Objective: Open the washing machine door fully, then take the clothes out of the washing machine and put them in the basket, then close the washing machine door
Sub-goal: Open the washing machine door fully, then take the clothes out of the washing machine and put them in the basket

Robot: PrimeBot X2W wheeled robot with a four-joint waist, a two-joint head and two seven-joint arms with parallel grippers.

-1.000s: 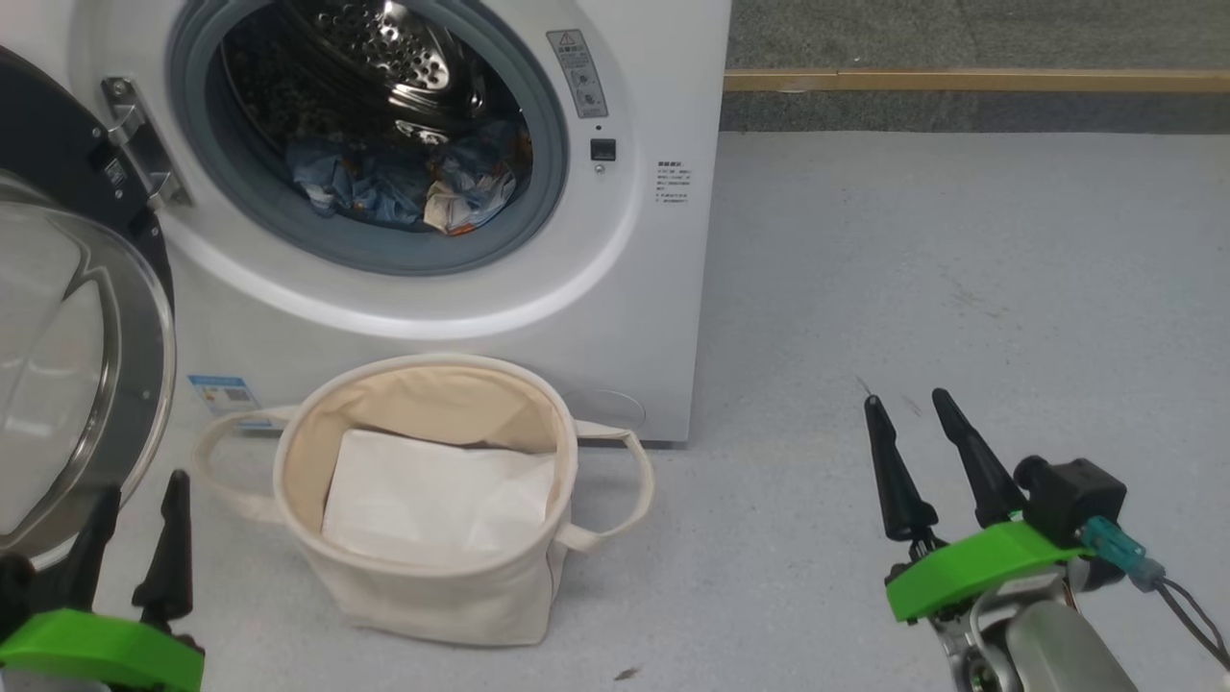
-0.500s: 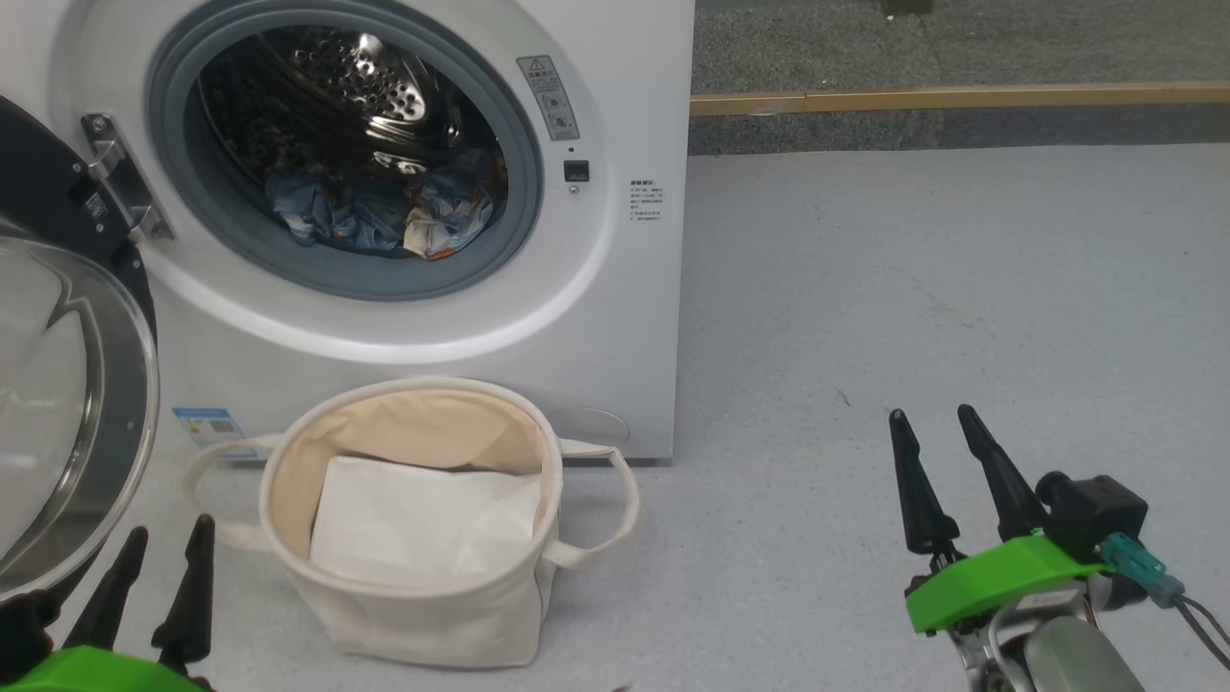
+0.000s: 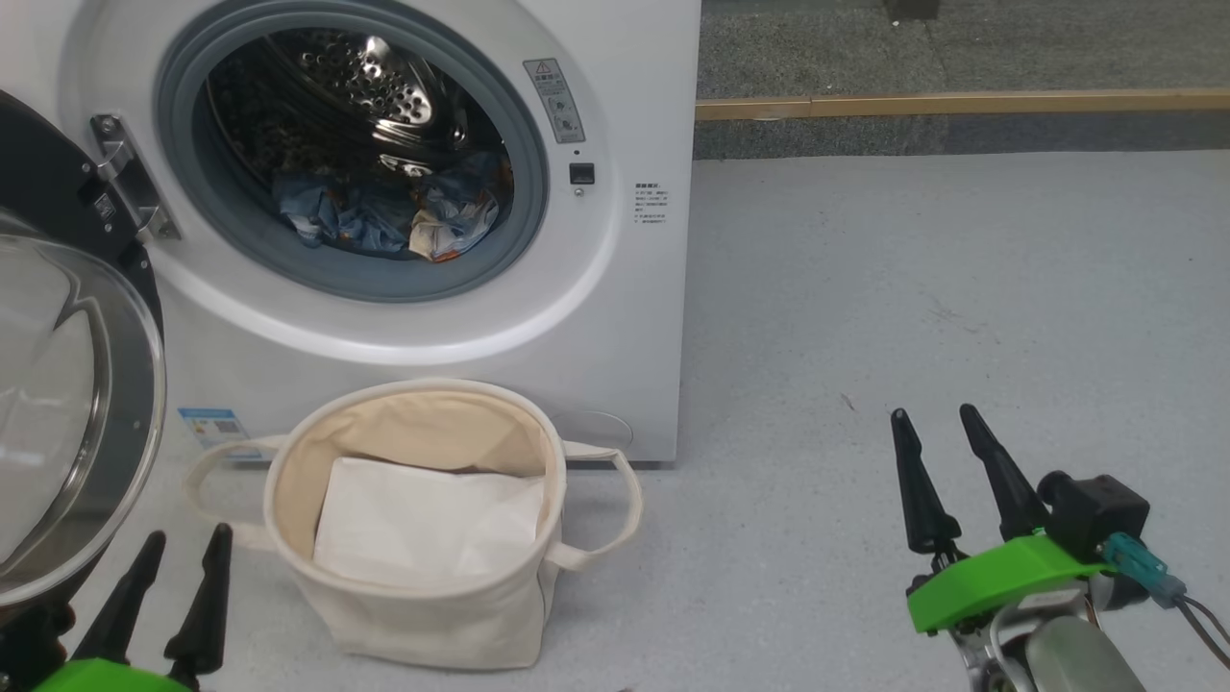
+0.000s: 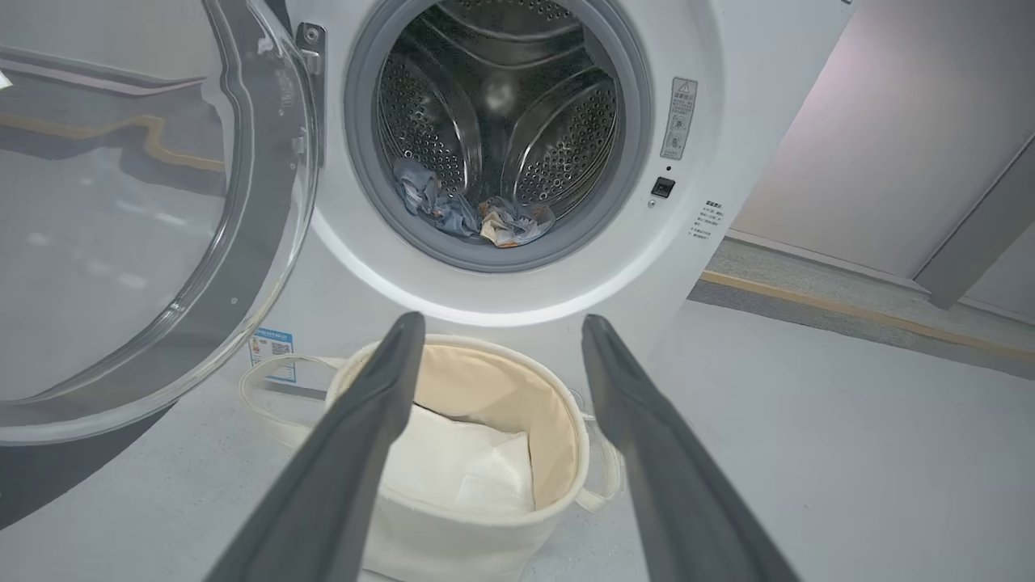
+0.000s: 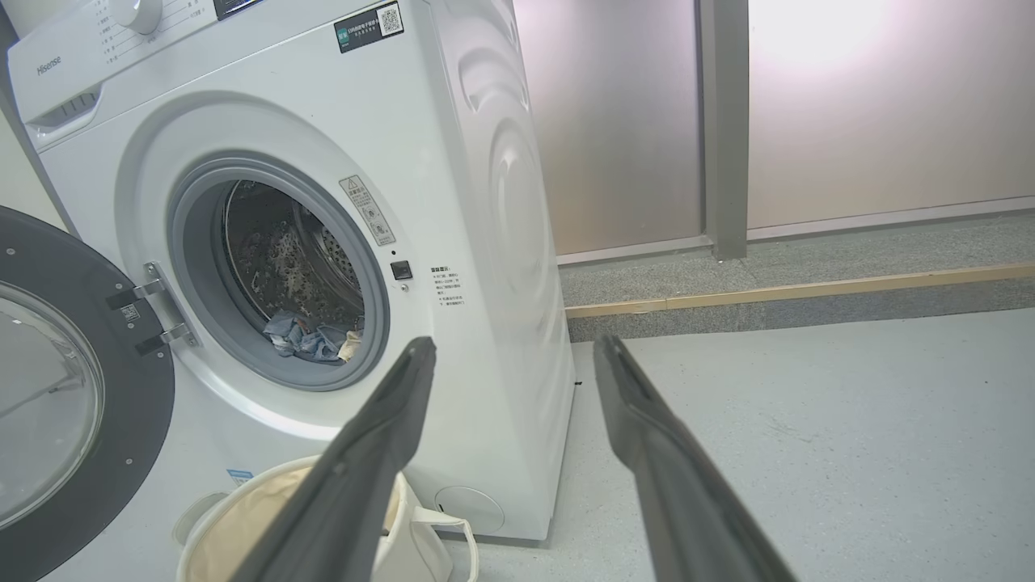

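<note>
The white washing machine [image 3: 615, 288] stands with its round door [image 3: 67, 404] swung open to the left. Light blue clothes [image 3: 384, 211] with orange and cream parts lie at the bottom of the steel drum, and the left wrist view shows the clothes [image 4: 477, 220] too. The cream basket [image 3: 413, 615] sits on the floor in front of the washer with a plain white sheet [image 3: 423, 519] inside. My left gripper [image 3: 189, 540] is open at the lower left, beside the basket. My right gripper [image 3: 932, 415] is open over bare floor to the right of the washer.
Grey floor [image 3: 913, 288] stretches to the right of the washer. A wooden strip [image 3: 961, 101] runs along a raised dark ledge at the back. The open door [image 4: 121, 242] takes up the space left of the basket [image 4: 485, 533].
The camera has shifted, so the scene sits lower and further left than one second ago. The left gripper shows lower in the picture, the right one slightly lower. Clothes and basket stay put.
</note>
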